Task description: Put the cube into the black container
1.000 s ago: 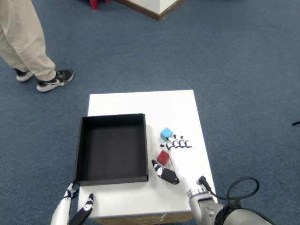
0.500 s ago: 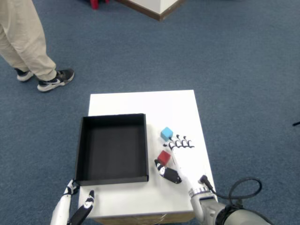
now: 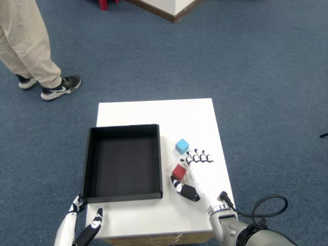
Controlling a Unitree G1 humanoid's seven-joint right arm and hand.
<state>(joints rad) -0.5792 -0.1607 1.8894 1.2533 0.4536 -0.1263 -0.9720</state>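
Hidden: we see the white five-finger right hand [image 3: 197,174] blend into the white square table [image 3: 154,110]; its wrist is cut off at the frame's 5 o'clock edge, and the left hand [image 3: 82,225] is cropped at 7 o'clock.
Fingers: spread moderately wide, holding nothing; the small red cube [image 3: 179,171] sits between black-tipped fingers [image 3: 197,158] and thumb [image 3: 185,190], touching or nearly so; we cannot tell which.
Cubes: the small light-blue cube [image 3: 182,146] lies at 11 o'clock of the fingertips, apart from them.
Container: the shallow black rectangular container [image 3: 87,159] sits at 9 o'clock of the red cube, its right wall just beside it.
Open room: bare tabletop toward 12 o'clock; blue carpet [image 3: 266,77] all round; a bystander's beige trouser legs [image 3: 23,41] at 10 o'clock.
Change: compared with a second ago, the hand has drawn back slightly toward 5 o'clock; both cubes unmoved.
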